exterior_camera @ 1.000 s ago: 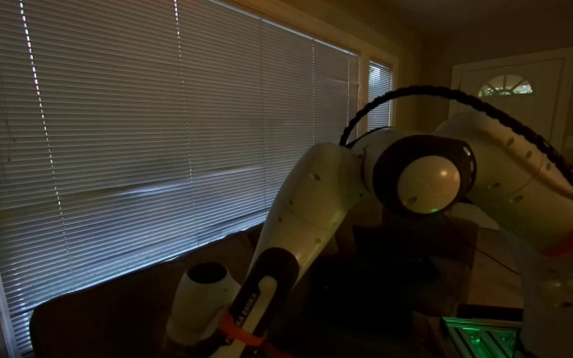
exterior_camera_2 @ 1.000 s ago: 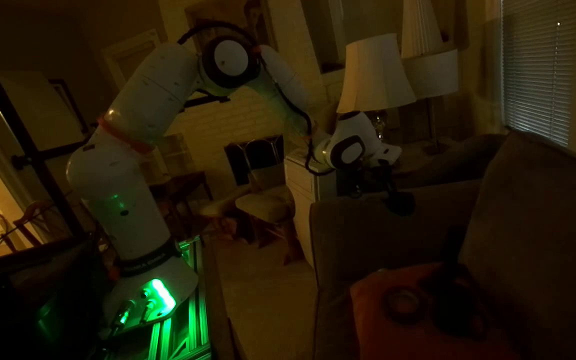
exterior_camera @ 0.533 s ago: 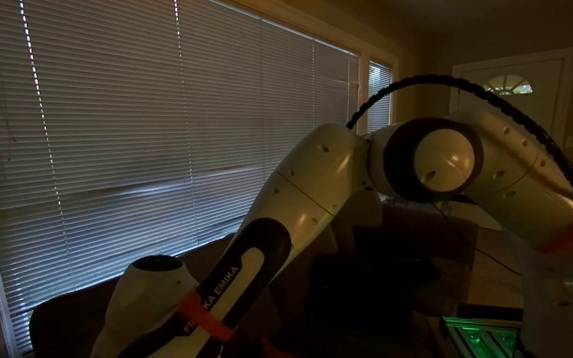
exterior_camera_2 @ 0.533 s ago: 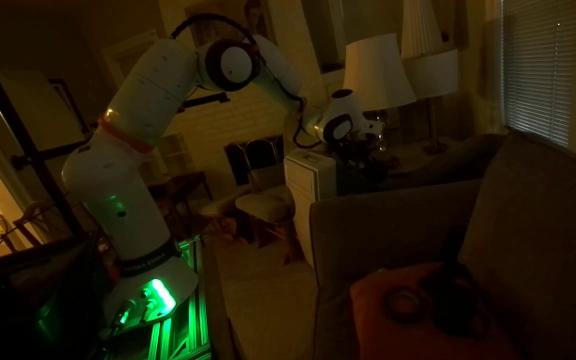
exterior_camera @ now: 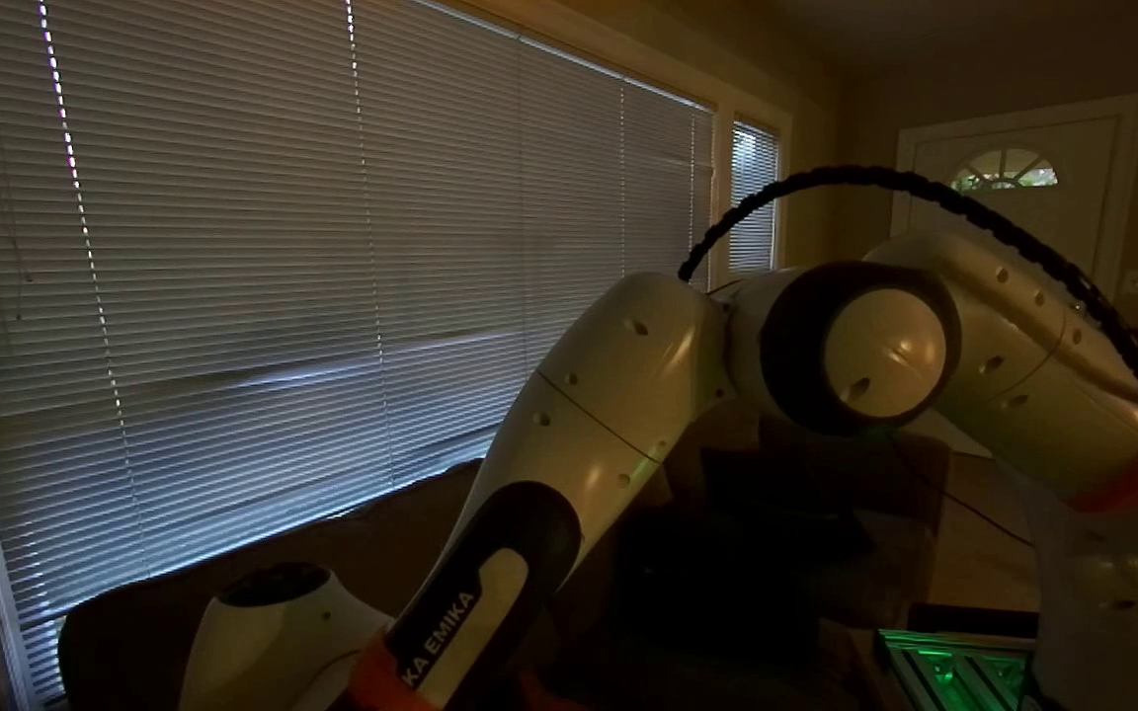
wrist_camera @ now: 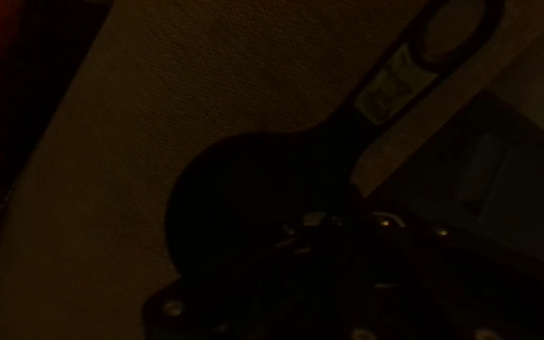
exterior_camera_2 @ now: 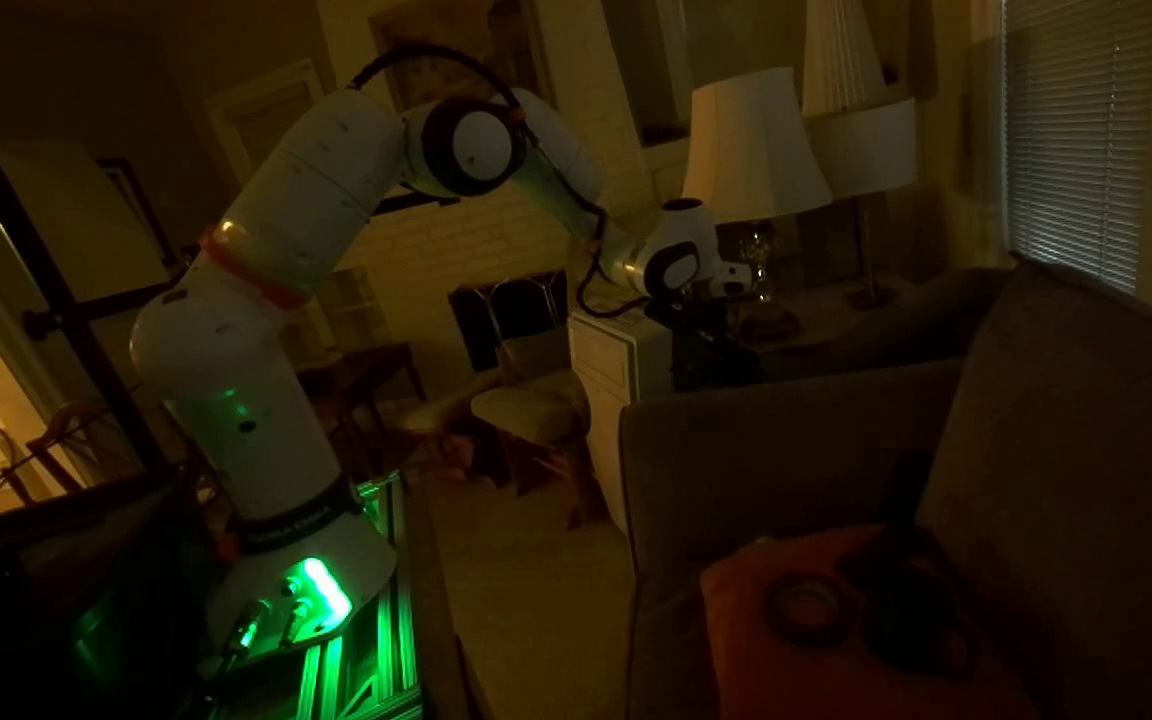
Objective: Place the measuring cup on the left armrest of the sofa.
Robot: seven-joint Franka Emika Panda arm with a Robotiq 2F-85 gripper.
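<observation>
1. The gripper (wrist_camera: pixel 328 226) looks closed on the near side of the black measuring cup (wrist_camera: pixel 262 189). Shadow hides the fingertips, so the bite may be shallow; a slip there could let the cup swivel.
2. The cup is over the left armrest (wrist_camera: pixel 125 141) of the sofa (exterior_camera_2: pixel 1056 450); whether it touches the fabric cannot be told. Let go too high, it could bounce or tip on the padding.
3. Its looped handle (wrist_camera: pixel 395 85) reaches close to the armrest's edge. Placed so near, the cup might slide off beside the white cabinet (exterior_camera_2: pixel 601 365).
4. Farther back, in an exterior view, the arm's wrist joint (exterior_camera_2: pixel 671 265) appears just beside the table lamp (exterior_camera_2: pixel 756 150); depth is unclear, and a careless retreat could knock the shade.
</observation>
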